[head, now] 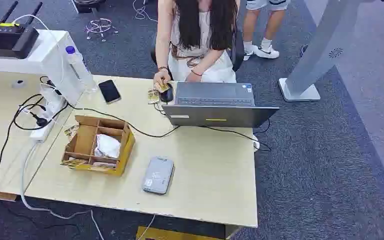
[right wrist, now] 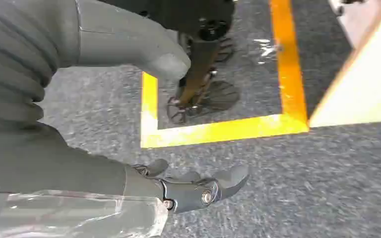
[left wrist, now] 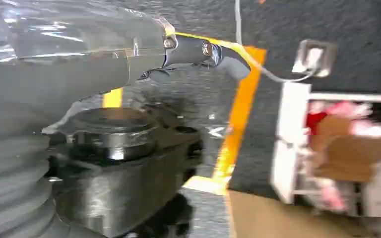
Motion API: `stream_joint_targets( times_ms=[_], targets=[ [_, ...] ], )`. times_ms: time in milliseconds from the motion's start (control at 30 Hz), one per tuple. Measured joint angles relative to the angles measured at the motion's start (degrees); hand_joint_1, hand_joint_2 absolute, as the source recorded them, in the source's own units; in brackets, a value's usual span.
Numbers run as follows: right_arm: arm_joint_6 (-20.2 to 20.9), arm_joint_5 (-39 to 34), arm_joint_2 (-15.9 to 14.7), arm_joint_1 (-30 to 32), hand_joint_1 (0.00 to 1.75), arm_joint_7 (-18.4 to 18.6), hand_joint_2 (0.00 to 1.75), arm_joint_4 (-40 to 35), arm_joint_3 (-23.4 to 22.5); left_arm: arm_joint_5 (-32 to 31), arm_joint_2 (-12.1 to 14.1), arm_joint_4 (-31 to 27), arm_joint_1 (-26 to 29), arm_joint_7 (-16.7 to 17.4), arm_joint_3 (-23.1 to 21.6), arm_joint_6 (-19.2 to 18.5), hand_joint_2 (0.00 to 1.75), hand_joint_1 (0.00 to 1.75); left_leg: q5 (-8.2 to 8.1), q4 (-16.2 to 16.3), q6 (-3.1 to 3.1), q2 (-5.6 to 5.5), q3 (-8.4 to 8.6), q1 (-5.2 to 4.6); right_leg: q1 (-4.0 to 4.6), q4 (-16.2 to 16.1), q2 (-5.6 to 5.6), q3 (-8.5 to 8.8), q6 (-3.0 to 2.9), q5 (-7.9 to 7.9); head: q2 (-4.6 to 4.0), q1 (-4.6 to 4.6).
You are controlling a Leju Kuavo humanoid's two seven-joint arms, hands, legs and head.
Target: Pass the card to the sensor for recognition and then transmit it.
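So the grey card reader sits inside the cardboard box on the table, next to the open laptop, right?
Not quite. In the head view the flat grey card reader lies on the bare pale wooden table, beside the compartmented cardboard box, not inside it. The open grey laptop is indeed nearby on the same table.

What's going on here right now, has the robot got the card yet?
Not yet. Both arms hang down: the left hand and right hand hold nothing, fingers loosely apart above the carpet. On the table, the grey sensor lies flat beside a cardboard box. A seated person behind the laptop has a hand on what look like cards at the far edge. The robot has not reached for anything.
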Motion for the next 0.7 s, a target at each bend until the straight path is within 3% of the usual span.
stream_joint_targets(
  times_ms=[233,700],
  targets=[
    [0.22,4.33,0.64,-1.92,0.0,-1.95,1.75,0.92,-4.84,2.19,0.3,0.68,-3.43,-5.01,8.75,-3.26,1.75,0.0,0.03,-0.01,-0.03,-0.02,0.02,0.02,0.02,0.03,0.0,0.05,-0.01,0.0,0.0,0.0],
    [1.05,11.8,1.75,-5.42,0.0,-4.02,1.75,2.29,-11.5,5.88,3.89,8.96,-11.95,-13.25,31.36,-12.87,1.75,0.0,0.04,-0.01,-0.03,-0.02,0.0,0.02,0.02,0.03,-0.01,0.06,-0.01,0.0,0.0,0.02]
  ],
)
